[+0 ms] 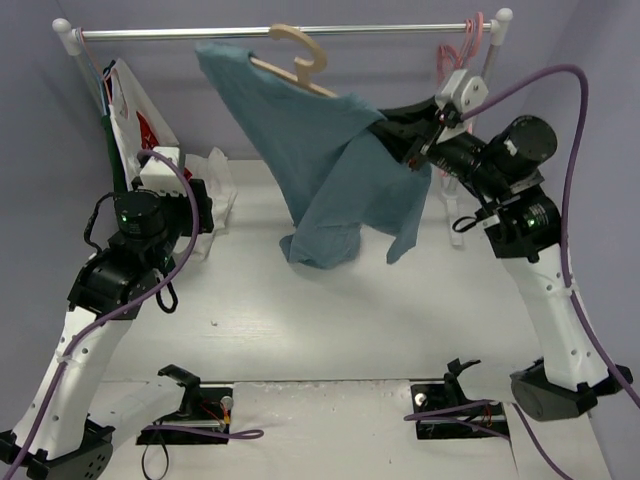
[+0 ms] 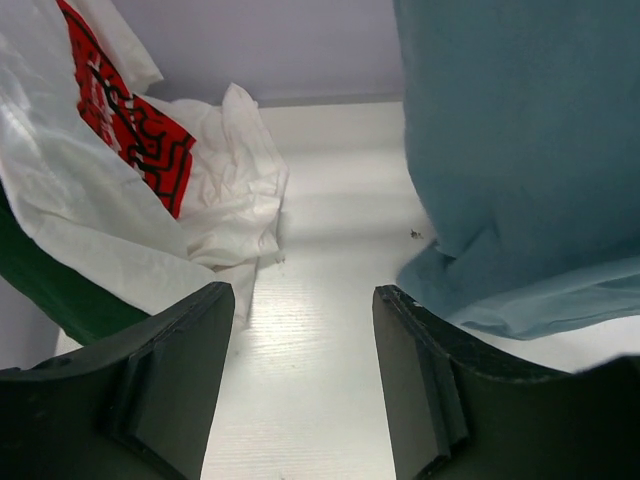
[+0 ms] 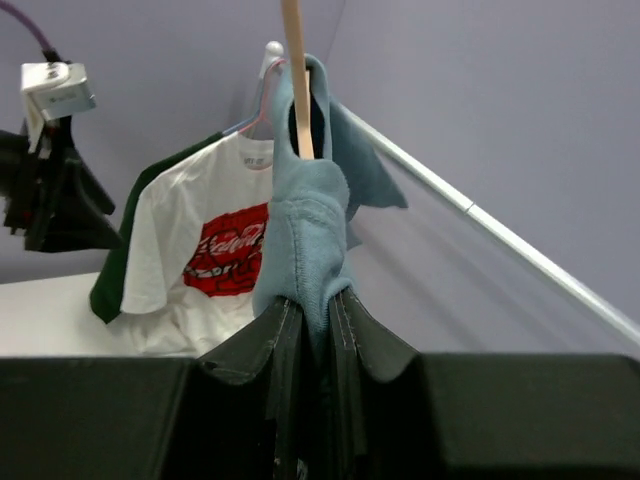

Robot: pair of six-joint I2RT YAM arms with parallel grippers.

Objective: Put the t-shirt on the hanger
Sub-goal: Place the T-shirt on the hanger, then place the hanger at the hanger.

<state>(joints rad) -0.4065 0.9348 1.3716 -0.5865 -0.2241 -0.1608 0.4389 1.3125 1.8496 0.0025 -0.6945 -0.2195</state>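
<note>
The white table (image 1: 300,330) carries a metal rail (image 1: 390,31) along its far side. The teal t-shirt (image 1: 320,170) hangs draped over the tilted beige hanger (image 1: 300,58), whose hook sits at the rail, and the shirt's lower folds hang above the table. A white garment with red print (image 2: 150,170) hangs at the left. The right gripper (image 3: 315,300) pinches a shirt fold beside the hanger arm; the left gripper (image 2: 300,295) is spread and holds nothing

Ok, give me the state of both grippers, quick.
Left gripper: jaws open, holding nothing.
Right gripper: jaws shut on the t-shirt.
</note>
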